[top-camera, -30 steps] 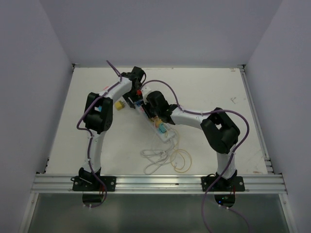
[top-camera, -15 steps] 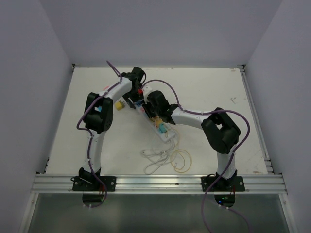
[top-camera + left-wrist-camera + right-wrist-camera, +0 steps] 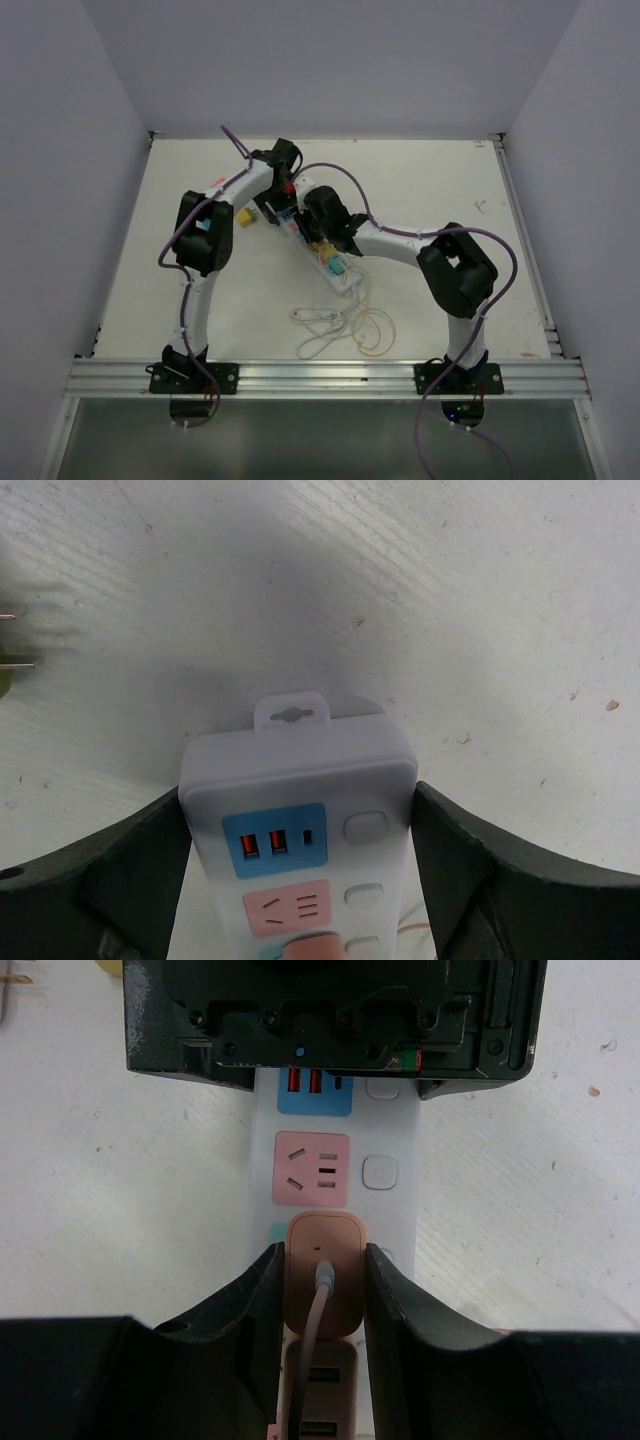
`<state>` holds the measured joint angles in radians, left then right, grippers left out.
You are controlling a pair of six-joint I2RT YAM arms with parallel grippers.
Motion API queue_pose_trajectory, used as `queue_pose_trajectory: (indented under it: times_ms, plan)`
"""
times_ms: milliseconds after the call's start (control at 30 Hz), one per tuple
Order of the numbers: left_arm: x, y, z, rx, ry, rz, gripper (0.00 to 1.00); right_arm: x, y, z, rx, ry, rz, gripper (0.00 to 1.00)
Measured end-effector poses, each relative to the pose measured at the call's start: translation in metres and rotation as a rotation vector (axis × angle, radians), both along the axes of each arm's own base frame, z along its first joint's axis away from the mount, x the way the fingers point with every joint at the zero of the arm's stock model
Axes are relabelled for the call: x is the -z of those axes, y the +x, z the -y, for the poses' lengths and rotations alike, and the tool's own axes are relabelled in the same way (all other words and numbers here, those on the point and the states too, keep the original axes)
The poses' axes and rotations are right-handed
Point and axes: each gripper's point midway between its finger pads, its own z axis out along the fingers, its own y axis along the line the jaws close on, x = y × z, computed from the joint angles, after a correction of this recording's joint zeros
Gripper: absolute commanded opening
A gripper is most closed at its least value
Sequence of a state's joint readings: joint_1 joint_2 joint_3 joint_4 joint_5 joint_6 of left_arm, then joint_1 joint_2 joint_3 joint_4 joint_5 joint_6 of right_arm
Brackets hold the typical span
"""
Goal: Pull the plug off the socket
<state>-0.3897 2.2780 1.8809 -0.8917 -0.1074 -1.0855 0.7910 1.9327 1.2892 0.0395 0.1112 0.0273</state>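
While the left gripper (image 3: 300, 818), spread wide, clamps the socket (image 3: 392, 1215) at its USB end, the right gripper (image 3: 325, 1295) pinches the plug (image 3: 322, 1248) seated 3rd from that end, so a straight pull away from the socket likely comes next.

Left pincer (image 3: 300, 795) wide, gripping; right pincer (image 3: 322, 1250) narrow, gripping; both lowered, close together.

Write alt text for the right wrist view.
The right gripper is shut on a pink plug seated in the white power strip. Beyond it: a pink outlet, then a blue USB panel partly under the left arm.
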Motion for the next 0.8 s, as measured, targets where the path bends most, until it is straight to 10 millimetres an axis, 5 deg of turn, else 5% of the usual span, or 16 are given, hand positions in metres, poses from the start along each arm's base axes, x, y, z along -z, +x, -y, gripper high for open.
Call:
queue_pose_trajectory:
  times_ms: [133, 300, 367, 567, 800]
  plan:
    - [0.001, -0.001, 0.000, -0.001, 0.013, 0.003, 0.00, -0.017, 0.001, -0.002, 0.005, 0.040, 0.024, 0.00]
    - [0.001, -0.001, 0.001, -0.001, 0.029, 0.009, 0.00, -0.094, 0.010, -0.013, 0.010, 0.203, 0.168, 0.00]
    - [0.001, -0.001, 0.001, -0.001, 0.030, 0.009, 0.00, -0.109, 0.011, -0.014, 0.009, 0.232, 0.195, 0.00]
    - [0.001, 0.000, 0.001, -0.002, 0.032, 0.005, 0.00, -0.116, 0.007, -0.007, 0.016, 0.241, 0.210, 0.00]
    - [0.001, 0.000, 0.001, -0.003, 0.032, 0.005, 0.00, -0.112, 0.001, 0.035, 0.103, 0.198, 0.204, 0.00]
